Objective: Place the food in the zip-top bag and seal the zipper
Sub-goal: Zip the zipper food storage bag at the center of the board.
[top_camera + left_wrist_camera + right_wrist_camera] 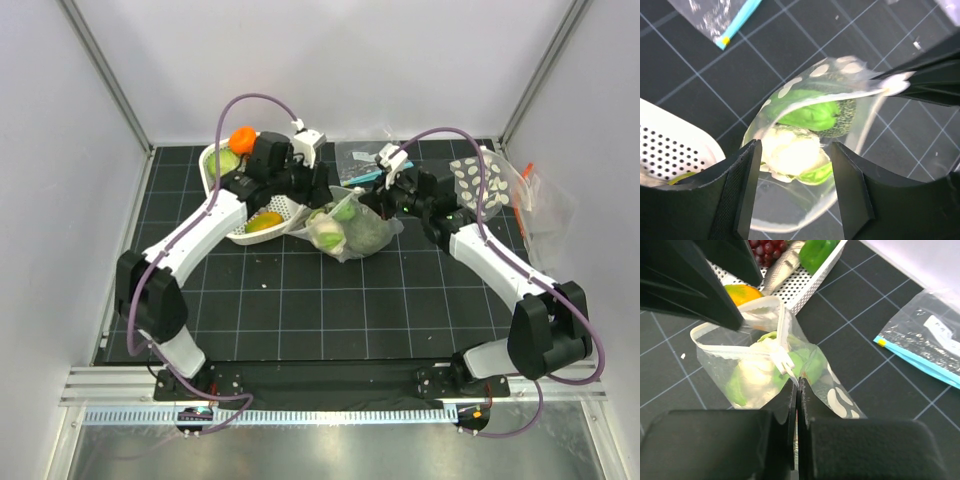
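Note:
The zip-top bag (350, 232), clear with white ovals, lies open at mid-table. It holds the white cauliflower (326, 232), a green piece (345, 210) and the dark green melon (372, 232). My right gripper (797, 384) is shut on the bag's rim by the white zipper (735, 352) and holds that side up. My left gripper (795, 190) is open above the bag's mouth, with the cauliflower (790, 150), green piece (807, 115) and melon (845, 117) below it. Its dark fingers (700, 290) show at the rim in the right wrist view.
A white perforated basket (208, 170) stands left of the bag and holds an orange fruit (242, 137), a yellow-orange piece (262, 222), a fish (782, 271) and a green pepper (817, 252). A small teal-strip bag (358, 152) lies behind. A dotted bag (480, 185) lies at the right.

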Robot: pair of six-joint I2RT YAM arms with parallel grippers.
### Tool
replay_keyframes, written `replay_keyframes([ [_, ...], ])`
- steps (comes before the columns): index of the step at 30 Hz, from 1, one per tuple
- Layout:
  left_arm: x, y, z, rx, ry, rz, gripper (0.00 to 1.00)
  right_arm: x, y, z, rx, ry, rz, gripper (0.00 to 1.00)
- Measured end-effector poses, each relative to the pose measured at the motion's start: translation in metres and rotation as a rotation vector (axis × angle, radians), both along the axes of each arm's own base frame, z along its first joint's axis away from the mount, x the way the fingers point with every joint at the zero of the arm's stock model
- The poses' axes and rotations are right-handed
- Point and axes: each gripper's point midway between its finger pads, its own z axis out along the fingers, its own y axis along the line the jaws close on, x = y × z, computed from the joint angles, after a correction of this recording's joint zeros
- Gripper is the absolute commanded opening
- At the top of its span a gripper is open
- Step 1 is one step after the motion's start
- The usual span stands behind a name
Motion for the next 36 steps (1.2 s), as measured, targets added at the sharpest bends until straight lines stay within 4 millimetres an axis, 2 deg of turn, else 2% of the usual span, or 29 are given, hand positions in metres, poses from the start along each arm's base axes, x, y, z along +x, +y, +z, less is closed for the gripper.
replay_keyframes([
  [4, -0.007, 0.002, 0.037, -0.047, -0.089, -0.019, 0.64, -0.005, 0.002, -0.002, 0.01, 0.026, 0.018, 0.01],
  [7, -0.017, -0.003, 0.062, -0.099, -0.142, -0.074, 0.64, -0.008, 0.004, -0.003, 0.016, 0.036, 0.033, 0.01],
  [12, -0.036, -0.019, 0.081, -0.121, -0.236, -0.229, 0.65, -0.016, 0.008, -0.006, 0.024, 0.069, 0.067, 0.01],
  [17, -0.046, -0.031, 0.081, -0.106, -0.3, -0.367, 0.56, -0.022, 0.011, -0.002, 0.031, 0.088, 0.101, 0.01],
  [21, -0.04, -0.043, 0.085, -0.105, -0.336, -0.445, 0.46, -0.025, 0.012, -0.003, 0.032, 0.103, 0.116, 0.01],
  [25, -0.036, -0.051, 0.075, -0.099, -0.329, -0.497, 0.38, -0.028, 0.013, -0.003, 0.034, 0.108, 0.125, 0.01],
  [28, -0.038, -0.052, 0.063, -0.089, -0.305, -0.526, 0.39, -0.029, 0.013, -0.001, 0.036, 0.105, 0.129, 0.01],
  [30, -0.04, -0.053, 0.057, -0.086, -0.294, -0.545, 0.43, -0.029, 0.013, -0.001, 0.036, 0.105, 0.13, 0.01],
  [36, -0.047, -0.055, 0.049, -0.09, -0.276, -0.599, 0.44, -0.03, 0.014, -0.001, 0.037, 0.107, 0.133, 0.01],
])
